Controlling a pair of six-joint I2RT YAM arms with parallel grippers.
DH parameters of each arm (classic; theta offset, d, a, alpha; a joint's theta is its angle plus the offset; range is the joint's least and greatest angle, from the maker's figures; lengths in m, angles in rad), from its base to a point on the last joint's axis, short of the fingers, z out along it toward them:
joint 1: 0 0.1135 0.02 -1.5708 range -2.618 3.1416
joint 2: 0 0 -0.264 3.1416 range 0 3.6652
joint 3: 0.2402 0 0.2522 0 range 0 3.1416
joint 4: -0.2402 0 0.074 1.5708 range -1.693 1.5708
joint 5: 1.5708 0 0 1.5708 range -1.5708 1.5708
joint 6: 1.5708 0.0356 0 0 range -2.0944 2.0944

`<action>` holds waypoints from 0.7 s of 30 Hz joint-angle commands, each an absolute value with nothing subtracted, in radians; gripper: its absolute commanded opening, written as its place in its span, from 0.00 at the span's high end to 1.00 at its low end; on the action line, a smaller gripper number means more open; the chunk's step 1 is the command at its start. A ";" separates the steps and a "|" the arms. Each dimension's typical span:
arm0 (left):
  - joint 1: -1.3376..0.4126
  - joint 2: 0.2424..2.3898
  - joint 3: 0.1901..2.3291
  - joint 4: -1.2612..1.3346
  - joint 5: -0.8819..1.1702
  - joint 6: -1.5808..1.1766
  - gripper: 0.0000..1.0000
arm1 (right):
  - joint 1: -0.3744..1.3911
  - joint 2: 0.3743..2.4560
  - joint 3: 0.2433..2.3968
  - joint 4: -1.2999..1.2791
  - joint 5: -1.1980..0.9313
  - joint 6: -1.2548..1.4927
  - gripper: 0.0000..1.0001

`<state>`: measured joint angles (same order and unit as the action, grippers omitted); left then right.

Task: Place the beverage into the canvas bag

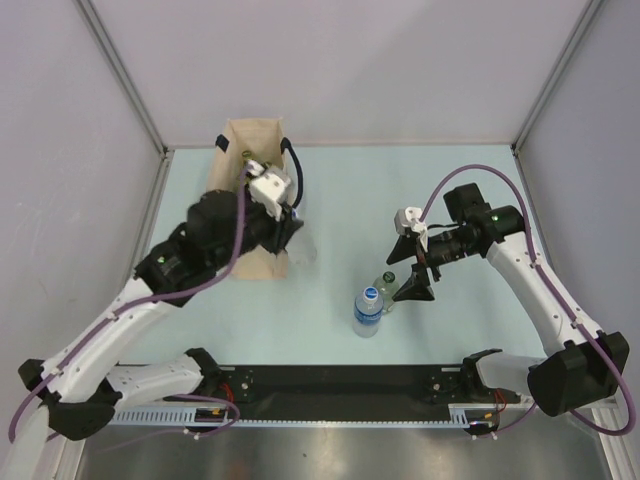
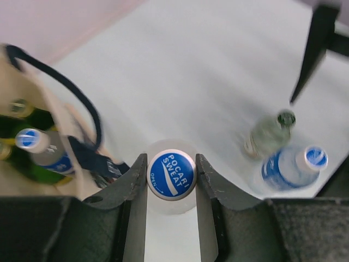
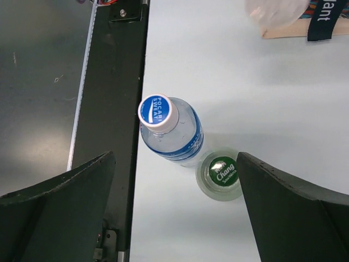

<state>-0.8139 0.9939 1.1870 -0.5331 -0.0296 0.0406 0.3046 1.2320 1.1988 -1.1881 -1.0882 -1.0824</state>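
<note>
Blue-capped POCARI SWEAT bottle (image 2: 171, 176): pinching it in left gripper (image 2: 171, 161) beside bottle-filled canvas bag (image 1: 255, 135); hanging right gripper (image 3: 175, 158) agape, empty, farther off with Chang bottle (image 3: 221, 173).

Top cam: I'm looking down at a slant on the whole bench (image 1: 400, 190), near edge at bottom. Both wrist cams look down, close; all three share blue-cap bottle (image 1: 367, 308), green-cap bottle (image 1: 387, 283).

A pale blue-green table (image 1: 450, 190) is closed in by a plain grey back wall (image 1: 340, 60) and two grey side walls (image 1: 50, 180); metal struts (image 1: 120, 75) run up the back corners. A black strip (image 1: 340, 385) lines the near edge; below it lies a dull steel ledge (image 1: 350, 455); light is even, shadows soft.
</note>
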 commanded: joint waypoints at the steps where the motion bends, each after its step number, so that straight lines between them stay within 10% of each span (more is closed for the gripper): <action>1: -0.743 1.008 1.458 -0.455 -0.159 -0.044 1.00 | 0.304 1.226 1.233 -1.151 -1.097 -1.048 0.00; 21: -0.387 1.235 1.842 -0.442 -0.264 -0.055 1.00 | 0.304 1.238 1.235 -1.147 -1.075 -1.037 0.00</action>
